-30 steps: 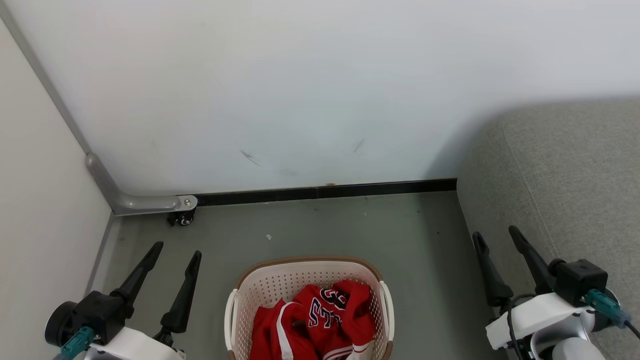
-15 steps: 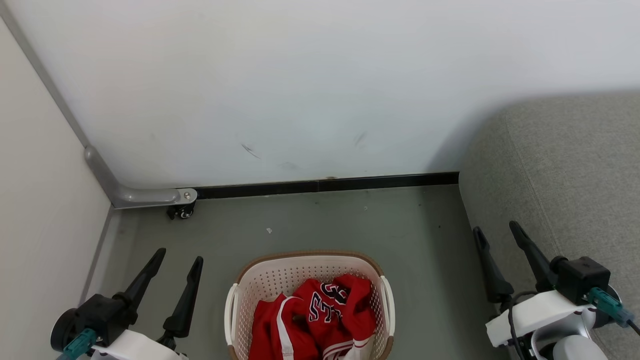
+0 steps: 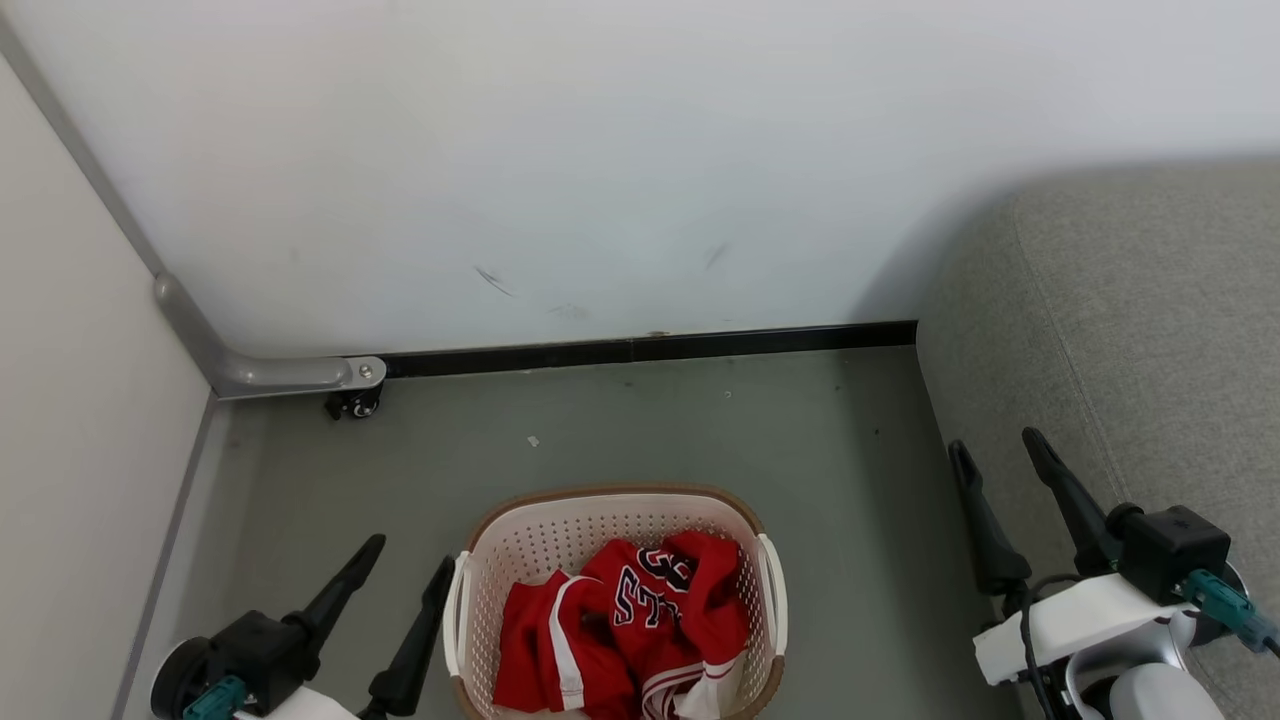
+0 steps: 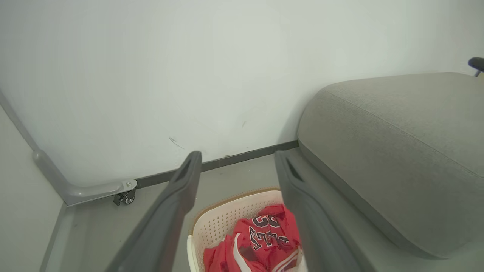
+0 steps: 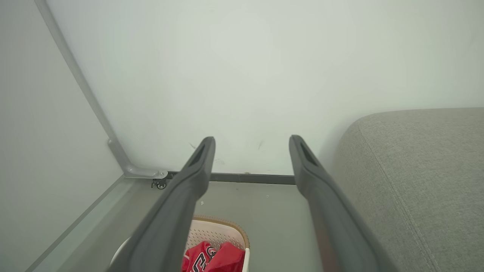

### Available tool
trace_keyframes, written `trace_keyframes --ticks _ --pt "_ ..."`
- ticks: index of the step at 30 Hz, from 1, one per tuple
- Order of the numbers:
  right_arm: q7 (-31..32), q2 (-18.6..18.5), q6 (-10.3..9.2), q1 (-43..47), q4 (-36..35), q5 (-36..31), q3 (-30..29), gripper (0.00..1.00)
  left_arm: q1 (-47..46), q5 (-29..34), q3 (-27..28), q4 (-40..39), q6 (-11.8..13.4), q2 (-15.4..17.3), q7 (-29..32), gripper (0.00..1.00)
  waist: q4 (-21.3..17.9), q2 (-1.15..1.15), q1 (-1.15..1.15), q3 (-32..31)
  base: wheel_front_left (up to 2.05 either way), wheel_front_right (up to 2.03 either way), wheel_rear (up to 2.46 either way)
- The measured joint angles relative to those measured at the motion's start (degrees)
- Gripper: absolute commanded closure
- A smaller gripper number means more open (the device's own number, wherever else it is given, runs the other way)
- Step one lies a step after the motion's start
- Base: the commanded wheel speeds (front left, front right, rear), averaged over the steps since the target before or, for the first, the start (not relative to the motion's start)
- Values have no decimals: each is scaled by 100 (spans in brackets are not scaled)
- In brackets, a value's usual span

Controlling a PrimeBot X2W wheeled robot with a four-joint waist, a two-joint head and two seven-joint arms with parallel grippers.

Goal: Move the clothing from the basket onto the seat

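The cream basket (image 3: 610, 494) stands on the grey floor at the bottom centre of the head view. In it lies the crumpled red clothing (image 3: 640, 620), a jersey with outlined numerals on top. My left gripper (image 3: 410, 552) is open and empty, close beside the basket's left handle. My right gripper (image 3: 993, 440) is open and empty, up against the front of the grey seat (image 3: 1150, 330) at the right. In the left wrist view the gripper (image 4: 238, 153) frames the basket (image 4: 227, 215) and clothing (image 4: 264, 234). The right wrist view shows its gripper (image 5: 252, 138) to the right of the basket (image 5: 215, 230).
A white wall with a black baseboard (image 3: 640, 348) closes the back. A pale partition stands at the left, its grey metal foot and caster (image 3: 355, 400) in the corner. Bare grey floor (image 3: 700, 430) lies between basket, wall and seat.
The camera has tilted down a little, so the scene sits higher. My left gripper has dropped and shifted right, closer to the basket's left side. The right gripper has hardly moved.
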Motion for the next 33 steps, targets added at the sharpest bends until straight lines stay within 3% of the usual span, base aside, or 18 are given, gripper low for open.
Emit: trace_keyframes --ticks 18,33 --pt "-8 -9 0 -325 -209 1 198 0 -300 -197 -904 255 0 260 0 0 -125 0 0 445 0 0 0" --pt "-15 -34 0 -1048 -608 -2 791 0 -872 -149 -1719 504 0 778 0 0 -290 0 -1 1021 0 0 0"
